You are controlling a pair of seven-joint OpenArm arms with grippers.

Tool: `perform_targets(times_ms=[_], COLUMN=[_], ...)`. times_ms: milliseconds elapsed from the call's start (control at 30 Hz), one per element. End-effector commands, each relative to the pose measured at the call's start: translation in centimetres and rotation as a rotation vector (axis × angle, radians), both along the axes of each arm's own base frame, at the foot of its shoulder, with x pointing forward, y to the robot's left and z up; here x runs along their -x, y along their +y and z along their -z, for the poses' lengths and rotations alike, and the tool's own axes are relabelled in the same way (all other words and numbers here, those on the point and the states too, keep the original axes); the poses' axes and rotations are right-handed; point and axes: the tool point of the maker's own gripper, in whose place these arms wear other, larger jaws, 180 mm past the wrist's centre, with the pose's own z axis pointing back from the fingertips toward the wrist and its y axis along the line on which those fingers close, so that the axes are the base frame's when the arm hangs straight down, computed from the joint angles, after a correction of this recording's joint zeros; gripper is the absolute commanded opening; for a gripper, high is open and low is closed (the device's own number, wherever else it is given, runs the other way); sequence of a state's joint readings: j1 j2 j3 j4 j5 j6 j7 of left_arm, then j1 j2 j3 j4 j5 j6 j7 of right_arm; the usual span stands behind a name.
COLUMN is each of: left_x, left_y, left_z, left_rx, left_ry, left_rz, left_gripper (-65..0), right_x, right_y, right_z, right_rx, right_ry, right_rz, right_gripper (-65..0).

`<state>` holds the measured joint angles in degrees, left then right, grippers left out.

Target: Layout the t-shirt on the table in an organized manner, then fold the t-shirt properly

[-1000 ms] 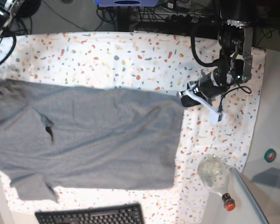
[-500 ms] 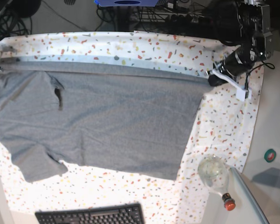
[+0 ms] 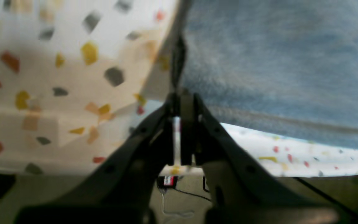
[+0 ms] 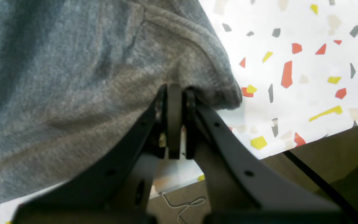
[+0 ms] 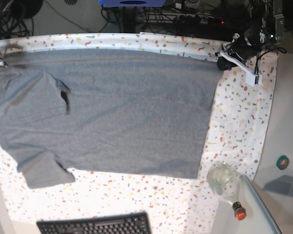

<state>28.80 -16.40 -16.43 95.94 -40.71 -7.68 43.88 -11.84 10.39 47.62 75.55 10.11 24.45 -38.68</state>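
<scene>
Left pincer [image 3: 180,101] pressed together, pinching a far corner of the t-shirt [image 5: 112,112]. Right pincer [image 4: 174,93] likewise pressed together, pinching the thick hemmed edge at the opposite far corner. The grey shirt is stretched between them and spread across the speckled counter [image 5: 239,126].

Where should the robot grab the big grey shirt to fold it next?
Probably the lower hem corner of the plain heather-grey knit t-shirt, coming in from the bare speckled white table beside it. The shirt lies flat and spread out, so a free corner lifts easiest. Both grippers already pinch its far edge.
</scene>
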Motion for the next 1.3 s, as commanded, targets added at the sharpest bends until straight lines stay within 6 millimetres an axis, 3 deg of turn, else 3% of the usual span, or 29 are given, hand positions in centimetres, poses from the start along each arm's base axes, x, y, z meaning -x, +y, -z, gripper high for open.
perform_targets(times_ms=[0,233,400,467,500,567,667,733,800,900,967,1033,1133,1167,1200,1267], left_x=[-0.1,1.2,1.9,1.8,2.0,2.0,2.6,2.7,2.3,0.8,-1.0,-3.8,-9.2,-10.9,-12.3,-14.2], left_y=[0.2,0.7,0.5,0.6,0.7,0.9,2.7,4.1,5.9,8.3,9.1,8.9,6.1,4.8,3.6,1.4], left_z=[-0.8,-0.8,-0.5,-0.5,-0.5,-0.6,-0.9,-1.4,-2.9,-6.6,-9.1,-10.3,-9.1,-8.1,-6.9,-4.3], left_rx=[-0.012,-0.002,0.0,-0.002,-0.004,-0.003,-0.026,-0.044,-0.077,-0.141,-0.172,-0.162,-0.097,-0.095,-0.097,-0.115], left_ry=[-0.024,-0.016,0.001,0.0,0.002,0.001,-0.001,-0.017,-0.059,-0.166,-0.249,-0.32,-0.348,-0.331,-0.309,-0.247], left_rz=[0.008,-0.061,-0.058,-0.061,-0.063,-0.067,-0.123,-0.171,-0.217,-0.259,-0.265,-0.262,-0.193,-0.146,-0.106,-0.031], left_gripper=[-65.0,-65.0,-65.0,-65.0,-59.7,-38.0,-13.7,-8.7,-11.0,-17.8,-23.7,-34.4,-62.7,-65.0,-65.0,-65.0], right_x=[-0.9,-0.4,-0.2,-0.3,-0.4,-0.5,1.1,1.2,0.9,-0.3,-2.3,-5.3,-11.0,-12.6,-14.1,-15.9], right_y=[-1.3,-1.1,-0.8,-0.8,-0.8,-0.9,-1.7,-2.0,-2.5,-3.1,-3.2,-4.0,-3.5,-3.3,-3.0,-2.8], right_z=[-1.3,-1.2,-2.1,-2.5,-2.6,-2.9,-3.8,-4.7,-5.9,-7.9,-9.1,-10.2,-8.3,-7.4,-6.5,-5.0], right_rx=[0.043,0.029,0.03,0.036,0.038,0.045,0.041,0.055,0.086,0.132,0.154,0.178,0.138,0.121,0.096,0.049], right_ry=[-0.036,0.0,0.047,0.045,0.044,0.043,0.07,0.052,0.025,-0.022,-0.084,-0.162,-0.198,-0.196,-0.195,-0.198], right_rz=[0.0,0.002,-0.008,-0.011,-0.012,-0.013,0.071,0.098,0.106,0.093,0.079,0.045,-0.064,-0.097,-0.109,-0.103], right_gripper=[-65.0,-65.0,-65.0,-56.3,-51.8,-46.5,-45.5,-45.5,-45.5,-45.8,-46.1,-46.2,-54.2,-61.7,-65.0,-65.0])
